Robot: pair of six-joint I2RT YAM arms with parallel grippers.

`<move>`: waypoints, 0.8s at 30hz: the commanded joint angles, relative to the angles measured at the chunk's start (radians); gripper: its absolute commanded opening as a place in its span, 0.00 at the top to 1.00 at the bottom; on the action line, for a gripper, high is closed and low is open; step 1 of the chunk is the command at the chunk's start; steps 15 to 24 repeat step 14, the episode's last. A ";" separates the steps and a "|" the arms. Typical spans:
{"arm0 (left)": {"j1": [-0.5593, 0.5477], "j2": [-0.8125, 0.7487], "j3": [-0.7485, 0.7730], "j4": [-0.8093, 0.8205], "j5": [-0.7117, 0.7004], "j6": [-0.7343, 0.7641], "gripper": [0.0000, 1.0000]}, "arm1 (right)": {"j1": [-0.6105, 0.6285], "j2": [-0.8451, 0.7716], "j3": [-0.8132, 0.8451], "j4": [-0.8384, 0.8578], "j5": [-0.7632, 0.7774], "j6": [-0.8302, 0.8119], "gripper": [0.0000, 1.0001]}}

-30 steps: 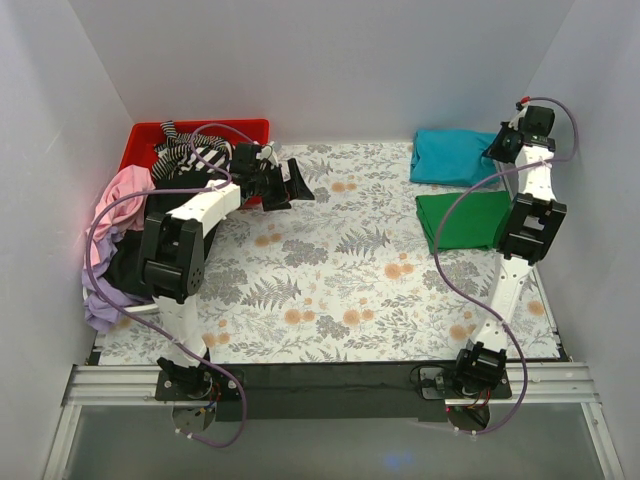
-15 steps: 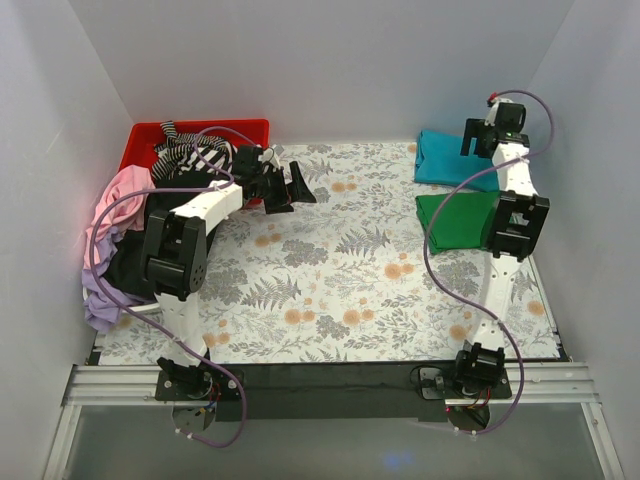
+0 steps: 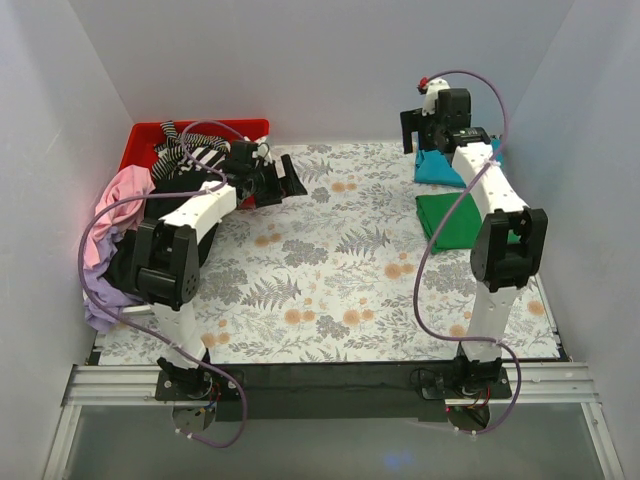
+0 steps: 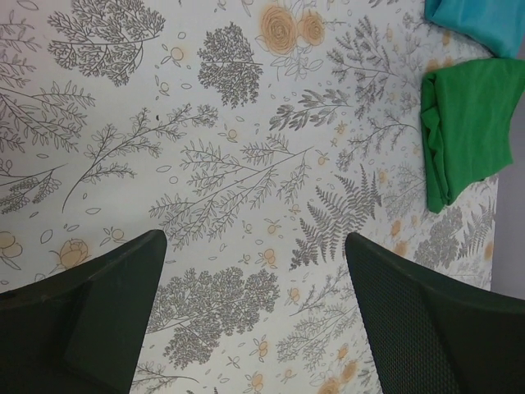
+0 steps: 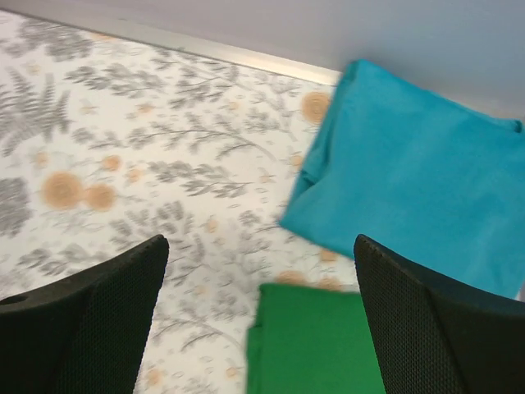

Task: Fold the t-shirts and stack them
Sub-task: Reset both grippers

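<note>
Two folded t-shirts lie apart at the back right of the table: a teal one (image 3: 442, 168) (image 5: 418, 168) and a bright green one (image 3: 452, 222) (image 5: 316, 345) in front of it. My right gripper (image 3: 420, 128) (image 5: 262, 320) hovers open and empty over the table by the teal shirt's left edge. At the back left my left gripper (image 3: 283, 185) (image 4: 254, 312) stands open and empty above the flowered table; its view shows the green shirt (image 4: 463, 131) and a corner of the teal one (image 4: 480, 20). Unfolded pink (image 3: 120, 195), black (image 3: 130, 262), lilac (image 3: 100, 300) and striped (image 3: 190, 150) shirts are heaped at the left edge.
A red plastic bin (image 3: 145, 135) stands in the back left corner, with the striped shirt spilling out of it. White walls close in the table on three sides. The flowered tablecloth (image 3: 340, 270) covers the whole surface between the arms.
My right arm has swung from the teal shirt's right edge to its back left, and its jaws now stand wide. The left gripper has turned a little.
</note>
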 commanded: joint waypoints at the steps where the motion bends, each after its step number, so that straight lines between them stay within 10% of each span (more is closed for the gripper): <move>1: 0.001 -0.122 -0.021 0.015 -0.050 0.006 0.10 | 0.071 -0.096 -0.128 0.011 -0.028 0.041 0.02; 14: -0.001 -0.340 -0.176 0.051 -0.184 0.079 0.10 | 0.342 -0.425 -0.680 0.166 0.076 0.145 0.02; 24: -0.001 -0.340 -0.176 0.051 -0.184 0.079 0.10 | 0.342 -0.425 -0.680 0.166 0.076 0.145 0.02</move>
